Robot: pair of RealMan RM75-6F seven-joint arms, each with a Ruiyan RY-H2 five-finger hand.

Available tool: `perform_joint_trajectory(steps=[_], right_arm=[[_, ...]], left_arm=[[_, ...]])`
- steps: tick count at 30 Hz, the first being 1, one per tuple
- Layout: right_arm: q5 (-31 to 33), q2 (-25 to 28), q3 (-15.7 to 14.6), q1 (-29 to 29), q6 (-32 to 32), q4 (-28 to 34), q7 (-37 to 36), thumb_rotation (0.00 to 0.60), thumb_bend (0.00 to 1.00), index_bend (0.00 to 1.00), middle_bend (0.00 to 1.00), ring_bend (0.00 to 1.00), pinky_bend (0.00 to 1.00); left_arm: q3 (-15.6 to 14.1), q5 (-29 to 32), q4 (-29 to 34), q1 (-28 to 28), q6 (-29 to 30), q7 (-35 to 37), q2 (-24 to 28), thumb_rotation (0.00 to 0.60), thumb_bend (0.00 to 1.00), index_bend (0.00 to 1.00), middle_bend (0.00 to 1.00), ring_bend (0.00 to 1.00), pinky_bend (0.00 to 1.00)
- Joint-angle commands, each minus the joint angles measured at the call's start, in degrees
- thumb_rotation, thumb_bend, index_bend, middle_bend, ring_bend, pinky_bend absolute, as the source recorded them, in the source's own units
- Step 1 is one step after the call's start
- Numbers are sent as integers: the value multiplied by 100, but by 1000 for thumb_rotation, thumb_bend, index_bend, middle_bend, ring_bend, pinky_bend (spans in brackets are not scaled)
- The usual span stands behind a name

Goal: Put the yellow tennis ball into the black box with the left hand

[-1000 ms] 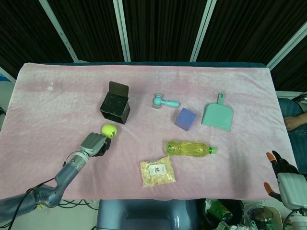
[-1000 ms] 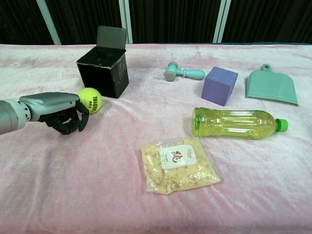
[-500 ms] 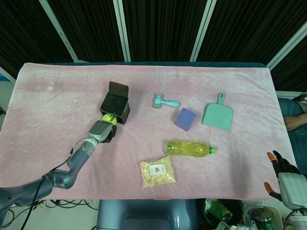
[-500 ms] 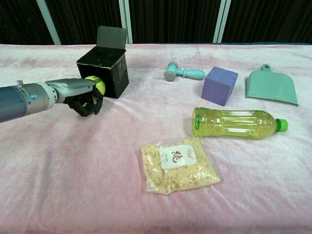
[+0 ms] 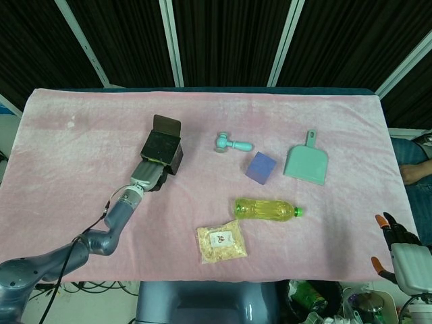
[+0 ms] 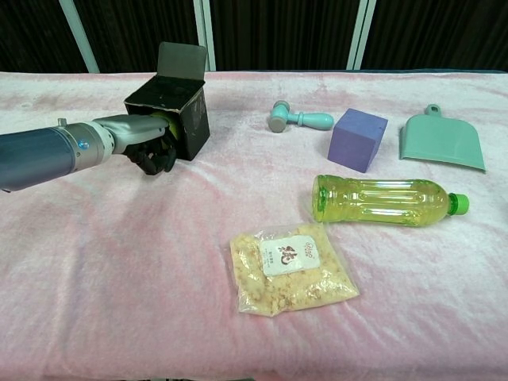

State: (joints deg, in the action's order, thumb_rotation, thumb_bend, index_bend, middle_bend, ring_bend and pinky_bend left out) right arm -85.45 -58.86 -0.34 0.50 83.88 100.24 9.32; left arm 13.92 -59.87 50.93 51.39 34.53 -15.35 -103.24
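The black box (image 5: 162,150) (image 6: 186,119) stands on the pink cloth at the left of centre, its lid flap raised behind it. My left hand (image 5: 150,174) (image 6: 148,143) is up against the box's near side down at the table top, fingers curled. Only a sliver of the yellow tennis ball (image 6: 164,121) shows between the fingers and the box in the chest view; in the head view the hand hides it. My right hand (image 5: 398,250) hangs off the table's near right corner, fingers apart and holding nothing.
A teal toy hammer (image 5: 233,143) (image 6: 298,118), a purple cube (image 5: 260,167) (image 6: 357,140) and a teal dustpan (image 5: 307,162) (image 6: 440,141) lie right of the box. Nearer lie a yellow bottle (image 5: 266,208) (image 6: 381,200) and a snack bag (image 5: 221,241) (image 6: 290,266).
My left hand has carried the ball away from me, from the open cloth to the box's near side. The ball is now almost hidden. The right hand has stayed put.
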Motion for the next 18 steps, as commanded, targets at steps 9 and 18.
perform_joint_trajectory(steps=[9,18], right_arm=[[35,-1,12,9,9,20,23,600,226,28,42,150,245],[24,4,4,9,4,32,27,600,229,28,42,150,245]], left_arm=[[86,299,-604,332,-347,40,-286,600,624,762,848,873,1000],[134,445,-661,411,-442,163,-288,600,624,762,848,873,1000]])
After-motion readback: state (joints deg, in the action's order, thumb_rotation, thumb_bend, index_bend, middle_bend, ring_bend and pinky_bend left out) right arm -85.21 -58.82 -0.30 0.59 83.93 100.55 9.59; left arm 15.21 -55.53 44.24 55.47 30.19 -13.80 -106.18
